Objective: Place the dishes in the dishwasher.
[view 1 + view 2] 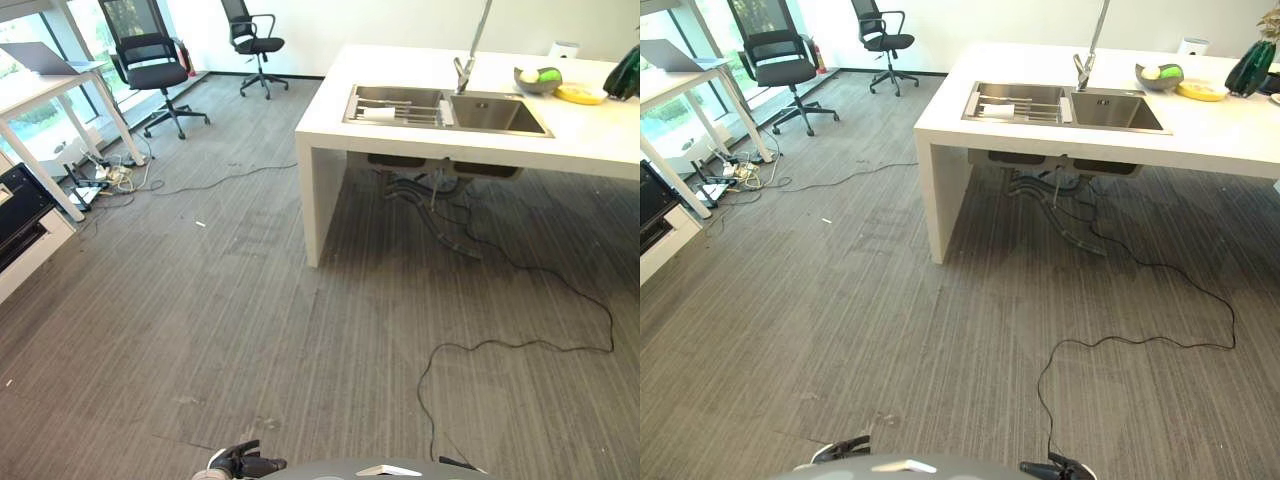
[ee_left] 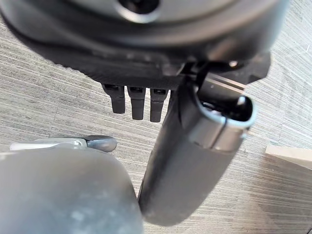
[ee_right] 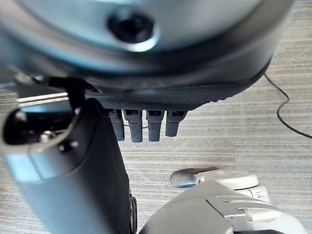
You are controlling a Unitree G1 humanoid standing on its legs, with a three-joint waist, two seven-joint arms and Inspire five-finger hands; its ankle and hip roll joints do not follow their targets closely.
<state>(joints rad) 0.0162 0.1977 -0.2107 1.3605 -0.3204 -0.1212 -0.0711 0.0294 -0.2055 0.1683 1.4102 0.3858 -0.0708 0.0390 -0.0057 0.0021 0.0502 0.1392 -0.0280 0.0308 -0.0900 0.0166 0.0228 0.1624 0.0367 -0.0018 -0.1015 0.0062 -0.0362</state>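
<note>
A white island counter (image 1: 480, 135) stands ahead to the right, with a steel double sink (image 1: 445, 108) set in it. A white dish (image 1: 378, 114) lies on the rack in the sink's left basin. On the counter past the sink sit a grey bowl (image 1: 537, 79) holding fruit and a yellow dish (image 1: 582, 94). My left hand (image 2: 136, 102) hangs low over the carpet with straight fingers and holds nothing. My right hand (image 3: 146, 124) hangs the same way, empty. Both hands are far from the counter.
A black-and-white low appliance (image 1: 20, 215) stands at the left edge. Two office chairs (image 1: 150, 65) and a white desk (image 1: 40, 95) with a laptop are at the back left. Cables (image 1: 520, 340) trail over the carpet near the counter. A green vase (image 1: 1250, 65) stands at the counter's right end.
</note>
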